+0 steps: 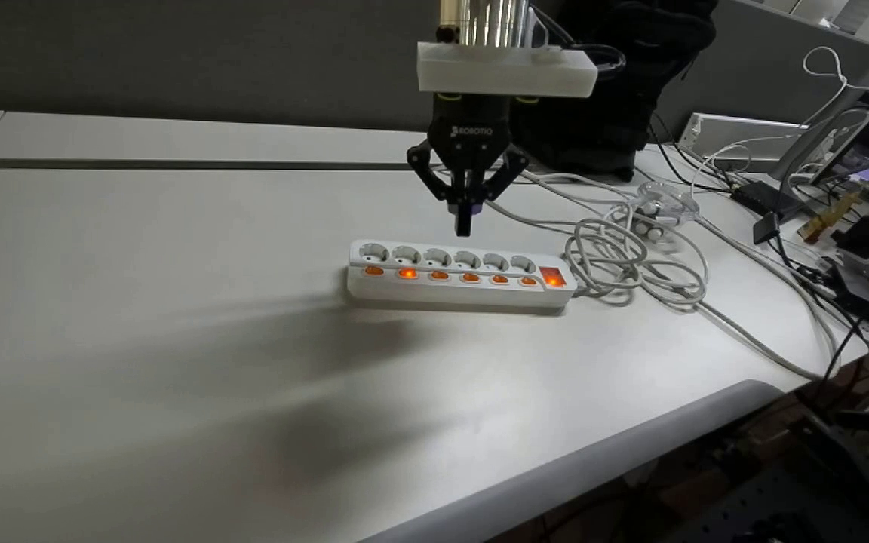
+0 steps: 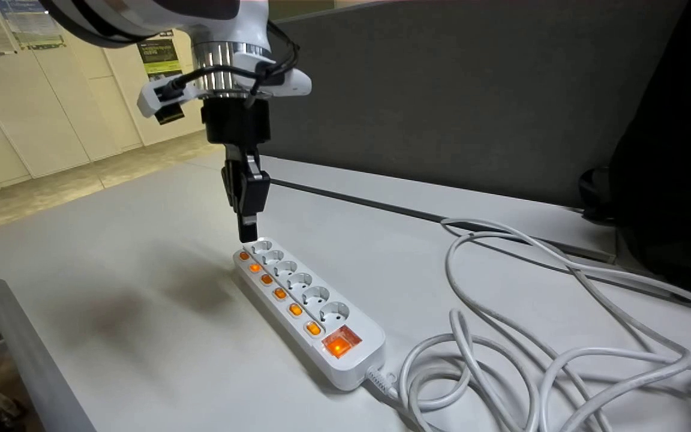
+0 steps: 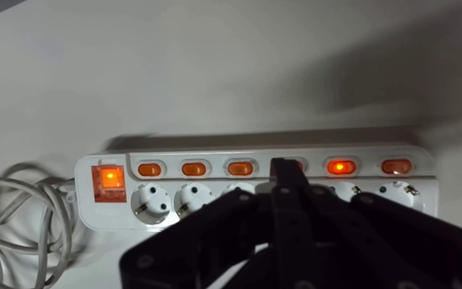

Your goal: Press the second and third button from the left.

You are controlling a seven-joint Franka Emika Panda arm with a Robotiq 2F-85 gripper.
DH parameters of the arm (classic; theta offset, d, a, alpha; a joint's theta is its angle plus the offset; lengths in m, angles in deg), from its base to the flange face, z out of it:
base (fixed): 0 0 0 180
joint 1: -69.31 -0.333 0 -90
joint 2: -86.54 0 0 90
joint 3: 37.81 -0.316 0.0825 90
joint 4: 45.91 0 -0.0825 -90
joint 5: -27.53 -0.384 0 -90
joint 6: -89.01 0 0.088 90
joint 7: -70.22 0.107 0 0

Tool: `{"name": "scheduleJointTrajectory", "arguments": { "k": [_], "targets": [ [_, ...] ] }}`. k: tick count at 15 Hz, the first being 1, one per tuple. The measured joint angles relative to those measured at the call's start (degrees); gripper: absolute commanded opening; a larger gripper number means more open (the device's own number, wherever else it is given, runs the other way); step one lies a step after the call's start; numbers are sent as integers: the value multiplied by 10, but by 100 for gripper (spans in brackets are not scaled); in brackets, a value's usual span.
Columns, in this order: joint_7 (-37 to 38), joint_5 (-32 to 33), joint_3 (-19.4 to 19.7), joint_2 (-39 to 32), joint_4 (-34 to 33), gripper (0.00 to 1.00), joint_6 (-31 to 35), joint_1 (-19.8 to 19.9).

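A white power strip (image 1: 465,296) with a row of orange-red switches lies on the table in all views. Counted from its cable-free end, the second button (image 1: 407,273) (image 2: 255,267) (image 3: 341,167) glows brightly. The third button (image 1: 439,275) (image 2: 267,279) shows no such glow. My gripper (image 1: 464,225) (image 2: 248,233) (image 3: 288,164) points down above the strip, apart from it, its fingers together with nothing between them. From the wrist camera, the fingertips cover most of the third button (image 3: 300,165), leaving only its edge in sight.
The strip's large main switch (image 1: 552,277) is lit at the cable end. Coiled grey cable (image 1: 615,253) lies beside that end. A black backpack (image 1: 608,90) stands against the dark partition (image 2: 471,102) at the back. Sockets (image 2: 299,281) run alongside the switches.
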Motion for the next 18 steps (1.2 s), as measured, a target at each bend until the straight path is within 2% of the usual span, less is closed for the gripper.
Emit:
{"name": "scheduleJointTrajectory", "arguments": {
  "k": [5, 11, 18],
  "targets": [
    [-1, 1, 5, 8, 30, 0, 29, 9],
    [5, 52, 14, 1, 75, 1, 144, 4],
    [1, 54, 13, -4, 78, 0, 152, 3]
  ]
}}
